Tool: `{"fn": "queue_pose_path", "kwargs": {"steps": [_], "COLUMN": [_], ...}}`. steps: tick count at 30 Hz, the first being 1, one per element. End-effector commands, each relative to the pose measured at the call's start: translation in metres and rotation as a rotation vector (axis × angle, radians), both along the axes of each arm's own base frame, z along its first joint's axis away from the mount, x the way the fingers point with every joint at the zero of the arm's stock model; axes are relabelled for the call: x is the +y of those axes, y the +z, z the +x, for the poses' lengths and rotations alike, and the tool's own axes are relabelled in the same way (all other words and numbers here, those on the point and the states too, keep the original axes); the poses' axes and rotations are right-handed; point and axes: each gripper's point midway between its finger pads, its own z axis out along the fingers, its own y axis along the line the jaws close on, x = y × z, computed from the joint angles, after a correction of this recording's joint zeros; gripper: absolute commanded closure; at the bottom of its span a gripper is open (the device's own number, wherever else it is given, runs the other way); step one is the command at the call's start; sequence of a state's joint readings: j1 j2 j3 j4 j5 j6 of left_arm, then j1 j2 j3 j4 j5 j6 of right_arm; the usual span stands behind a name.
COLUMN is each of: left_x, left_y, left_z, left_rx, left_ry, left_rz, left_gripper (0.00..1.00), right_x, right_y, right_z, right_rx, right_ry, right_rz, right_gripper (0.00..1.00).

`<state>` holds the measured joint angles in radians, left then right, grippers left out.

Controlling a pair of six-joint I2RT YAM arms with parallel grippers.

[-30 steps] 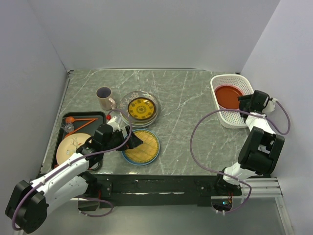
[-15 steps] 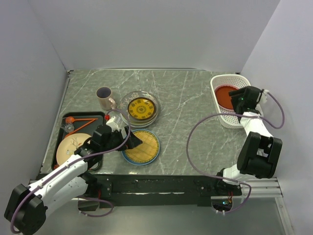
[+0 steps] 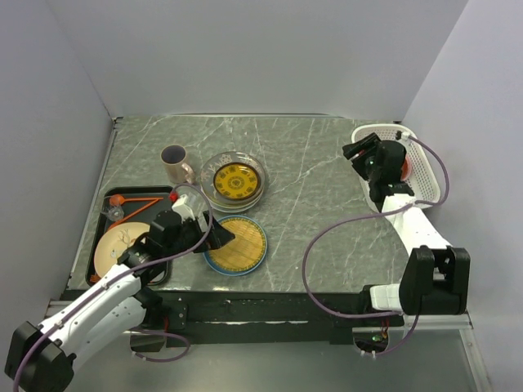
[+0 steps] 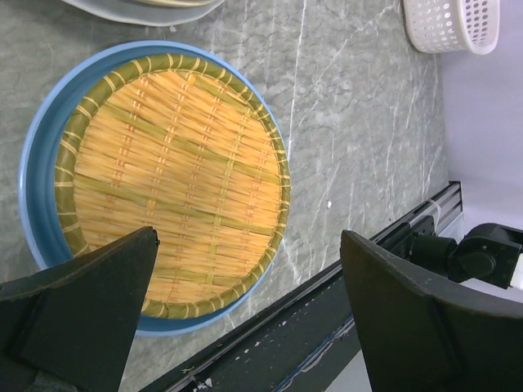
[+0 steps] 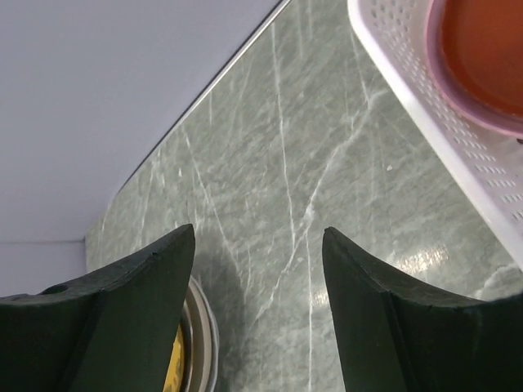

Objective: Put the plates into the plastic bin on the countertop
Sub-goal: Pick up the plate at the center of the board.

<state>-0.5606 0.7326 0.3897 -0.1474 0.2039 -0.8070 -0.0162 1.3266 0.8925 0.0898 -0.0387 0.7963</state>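
The white plastic bin [image 3: 426, 173] stands at the far right of the countertop [image 3: 310, 212]. A red plate with a pink rim [image 5: 486, 49] lies in it. My right gripper [image 3: 357, 153] is open and empty, above the countertop just left of the bin [image 5: 409, 90]. A blue plate with a woven yellow inlay [image 3: 239, 245] lies near the front edge. My left gripper [image 3: 222, 238] is open and empty, above that plate's left side. A stack of plates with a yellow-patterned one on top [image 3: 235, 180] sits behind it. A beige branch-motif plate [image 3: 118, 245] lies on the black tray.
A beige mug [image 3: 174, 163] stands left of the plate stack. The black tray [image 3: 109, 214] at the left edge also holds orange utensils [image 3: 131, 200]. Walls close off the left, back and right. The table's metal front rail [image 4: 327, 327] is just below the blue plate.
My right gripper has swung left from over the bin to over the countertop beside it, leaving the red plate in the bin. My left gripper has barely shifted over the blue plate.
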Motion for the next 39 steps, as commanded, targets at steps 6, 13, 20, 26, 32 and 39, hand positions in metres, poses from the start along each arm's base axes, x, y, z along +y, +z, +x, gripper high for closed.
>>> {"fn": "queue_pose_path", "kwargs": {"steps": [6, 13, 20, 26, 32, 39], "left_x": [0.007, 0.018, 0.019, 0.018, 0.020, 0.024], "left_y": [0.016, 0.011, -0.003, -0.013, -0.021, -0.025], "left_z": [0.005, 0.008, 0.008, 0.009, 0.010, 0.011], "left_rx": [-0.009, 0.028, 0.084, 0.105, 0.123, 0.140], "left_ry": [0.069, 0.136, 0.157, 0.167, 0.181, 0.207], "left_rz": [-0.017, 0.029, 0.050, 0.052, 0.068, 0.079], "left_gripper": [0.01, 0.01, 0.01, 0.01, 0.01, 0.01], "right_x": [0.052, 0.082, 0.095, 0.107, 0.115, 0.119], "right_y": [0.020, 0.012, -0.008, -0.028, -0.045, -0.053], "right_z": [-0.022, -0.048, -0.068, -0.085, -0.098, -0.107], "right_rx": [-0.078, -0.064, -0.036, -0.011, 0.016, 0.028], "right_ry": [0.205, 0.314, 0.369, 0.420, 0.450, 0.469], "right_rz": [-0.038, -0.052, -0.039, -0.012, 0.004, 0.013], "right_gripper": [0.27, 0.27, 0.26, 0.26, 0.26, 0.25]}}
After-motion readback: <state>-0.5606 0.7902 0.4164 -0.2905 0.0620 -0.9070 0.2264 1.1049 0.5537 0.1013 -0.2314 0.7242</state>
